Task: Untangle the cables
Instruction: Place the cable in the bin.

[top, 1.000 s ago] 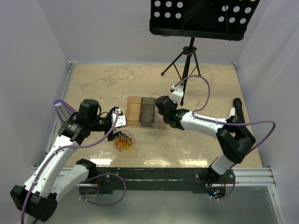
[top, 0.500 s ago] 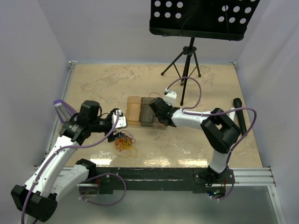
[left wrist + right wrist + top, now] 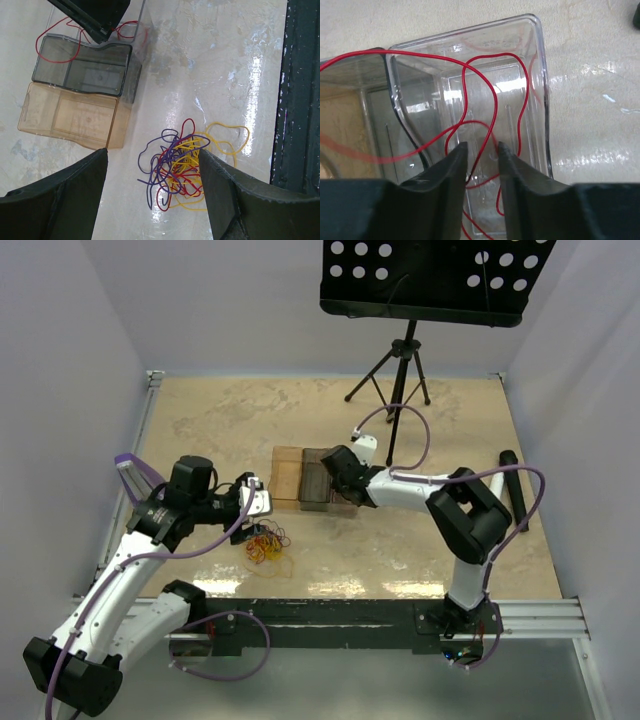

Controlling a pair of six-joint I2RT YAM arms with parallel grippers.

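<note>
Hovering the left tool (image 3: 152, 165), spread wide, straight over the cables (image 3: 175, 172) at seven o'clock of the boxes (image 3: 288, 475), closer than the right tool (image 3: 481, 150), barely parted around one red wire (image 3: 492, 95) running toward twelve in the clear box (image 3: 540, 75).

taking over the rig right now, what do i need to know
Left tool: open, holding nothing, hovering over the tangle of yellow, purple and red cables.
Right tool: jaws slightly apart over the clear bin, with the red cable passing between them unpinched.
Done: one red cable is out of the tangle, draped across the clear bin and onto the grey bin.
Left: the pile is not yet separated.
</note>
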